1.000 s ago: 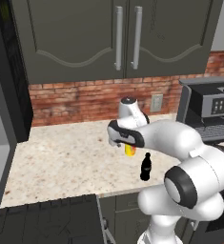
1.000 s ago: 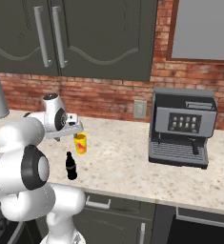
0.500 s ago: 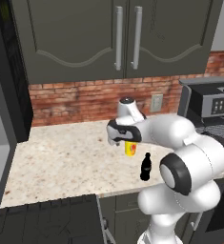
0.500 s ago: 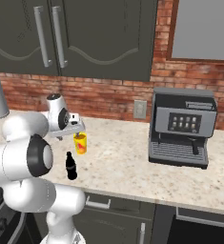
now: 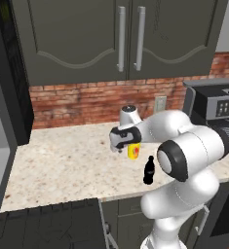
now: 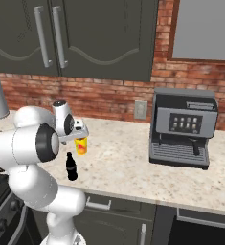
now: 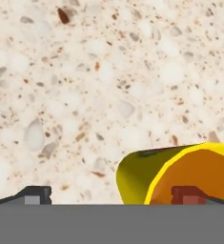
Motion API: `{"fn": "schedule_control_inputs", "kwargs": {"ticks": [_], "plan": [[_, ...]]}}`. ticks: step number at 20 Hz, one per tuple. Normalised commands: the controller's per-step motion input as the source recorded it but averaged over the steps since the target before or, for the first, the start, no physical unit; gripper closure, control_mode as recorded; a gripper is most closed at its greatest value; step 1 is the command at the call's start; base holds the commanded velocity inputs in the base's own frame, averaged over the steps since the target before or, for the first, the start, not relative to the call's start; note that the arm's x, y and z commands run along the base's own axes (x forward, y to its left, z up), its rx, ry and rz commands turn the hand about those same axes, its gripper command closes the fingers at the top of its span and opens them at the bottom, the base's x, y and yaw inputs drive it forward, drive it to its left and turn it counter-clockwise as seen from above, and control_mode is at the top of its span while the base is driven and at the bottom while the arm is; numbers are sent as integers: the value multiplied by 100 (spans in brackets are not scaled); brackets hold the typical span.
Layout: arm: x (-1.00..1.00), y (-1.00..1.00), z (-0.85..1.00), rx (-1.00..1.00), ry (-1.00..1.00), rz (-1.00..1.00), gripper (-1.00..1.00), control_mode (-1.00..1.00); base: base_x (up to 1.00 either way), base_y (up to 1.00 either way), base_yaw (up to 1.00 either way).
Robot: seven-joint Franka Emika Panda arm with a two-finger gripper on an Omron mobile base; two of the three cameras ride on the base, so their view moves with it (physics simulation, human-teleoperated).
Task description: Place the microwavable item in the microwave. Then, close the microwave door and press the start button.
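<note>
Since the earlier frames the arm's elbow has risen, while the gripper (image 5: 126, 148) has stayed at the yellow cup (image 5: 133, 150).

**Jaw state.** In the hand view one dark fingertip (image 7: 33, 195) stands clear of the yellow cup (image 7: 180, 174) with bare counter between them; the other fingertip (image 7: 189, 194) sits at the cup's open mouth, over its orange interior. The jaws are apart and straddle the near wall of the cup. Whether either pad touches the wall cannot be told.

**Position of the task item.** The cup is directly beneath the gripper (image 6: 79, 136), partly between the jaws. In the right base view the yellow cup (image 6: 81, 145) appears to stand on the speckled counter (image 6: 128, 167), not lifted.

**Progress (judgement).**
- Done: the gripper is at the cup, jaws placed for a rim grasp.
- Left: clamp on the cup, lift, carry it into the microwave, shut the microwave door, press the start button.

**Count.**
- Yellow cup: one.
- Black bottle (image 5: 148, 170): one, near the jaws on the side toward the counter edge, apart from the cup.
- Coffee machine (image 6: 182, 128): one, well apart from the jaws.
- Wall outlet (image 6: 140, 109): one.
- Upper cabinet doors (image 5: 129, 39): two, each with one steel handle.
</note>
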Motion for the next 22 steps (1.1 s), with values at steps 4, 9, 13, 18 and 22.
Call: {"fn": "schedule_control_inputs", "kwargs": {"ticks": [4,9,13,18,22], "plan": [[0,0,-38,0,3,1,-100,-100,0,0,0],[-1,0,-35,0,4,0,100,-100,0,0,0],[0,0,0,0,0,0,100,-100,0,0,0],[-20,-5,42,0,-9,0,100,-100,0,0,0],[-35,-4,100,-3,-25,0,100,-100,0,0,0]]}}
